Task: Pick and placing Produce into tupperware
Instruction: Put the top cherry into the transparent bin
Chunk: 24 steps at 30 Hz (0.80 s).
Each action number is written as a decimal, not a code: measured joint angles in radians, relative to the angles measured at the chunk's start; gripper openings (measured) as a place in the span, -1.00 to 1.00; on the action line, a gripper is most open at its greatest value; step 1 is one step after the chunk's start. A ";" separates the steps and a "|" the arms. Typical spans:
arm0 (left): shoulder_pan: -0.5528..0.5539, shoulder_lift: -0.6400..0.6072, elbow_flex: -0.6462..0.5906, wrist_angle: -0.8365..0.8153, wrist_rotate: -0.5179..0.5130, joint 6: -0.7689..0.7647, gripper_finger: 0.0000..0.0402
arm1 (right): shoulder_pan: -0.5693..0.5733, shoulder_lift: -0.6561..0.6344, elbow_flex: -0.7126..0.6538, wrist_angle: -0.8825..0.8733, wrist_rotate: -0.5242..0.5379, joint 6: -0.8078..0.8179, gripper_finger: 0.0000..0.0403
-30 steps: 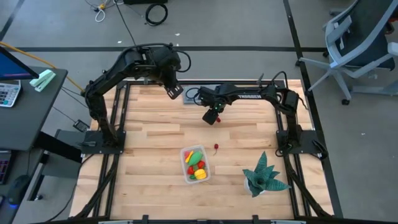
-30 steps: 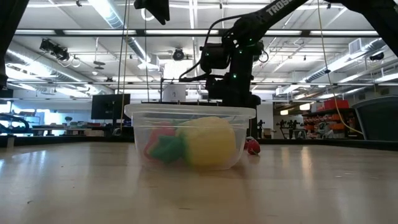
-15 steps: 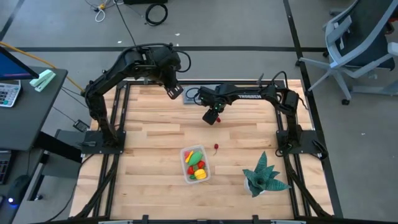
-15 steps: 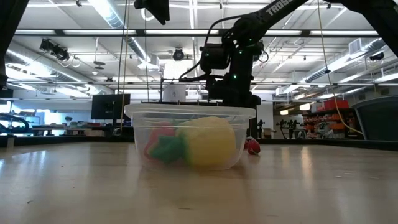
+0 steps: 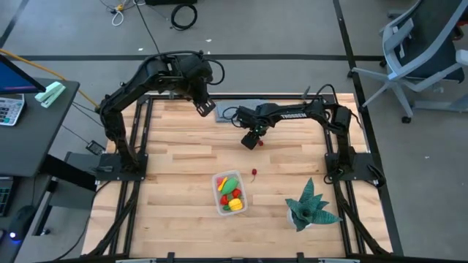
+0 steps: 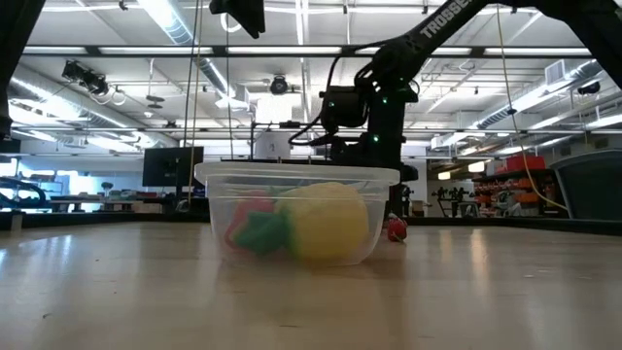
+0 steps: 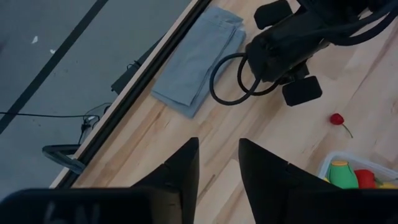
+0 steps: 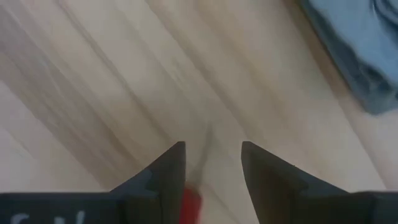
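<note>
- Grey floor (image 5: 292,29) surrounds the light wooden tabletop (image 5: 183,157).
- An office chair (image 5: 428,62) stands at the far right.
- A side desk (image 5: 29,124) carries a calculator (image 5: 9,109).
- Long ceiling lights (image 6: 165,19) run overhead in the low view.
</note>
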<state>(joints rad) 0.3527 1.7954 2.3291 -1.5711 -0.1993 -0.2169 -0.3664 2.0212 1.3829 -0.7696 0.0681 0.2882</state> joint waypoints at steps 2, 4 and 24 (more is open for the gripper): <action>0.000 0.000 0.000 0.000 0.000 0.000 -0.42 | 0.002 0.000 -0.001 0.021 0.000 0.001 -0.19; 0.000 0.000 0.000 0.000 0.000 -0.001 -0.41 | 0.002 0.000 0.000 0.041 0.000 0.001 -0.19; 0.000 0.000 0.000 0.000 0.000 -0.008 -0.40 | 0.044 -0.016 0.011 -0.045 0.001 -0.054 -0.19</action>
<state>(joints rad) 0.3523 1.7954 2.3291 -1.5711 -0.1993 -0.2245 -0.3222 2.0048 1.3935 -0.8148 0.0695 0.2346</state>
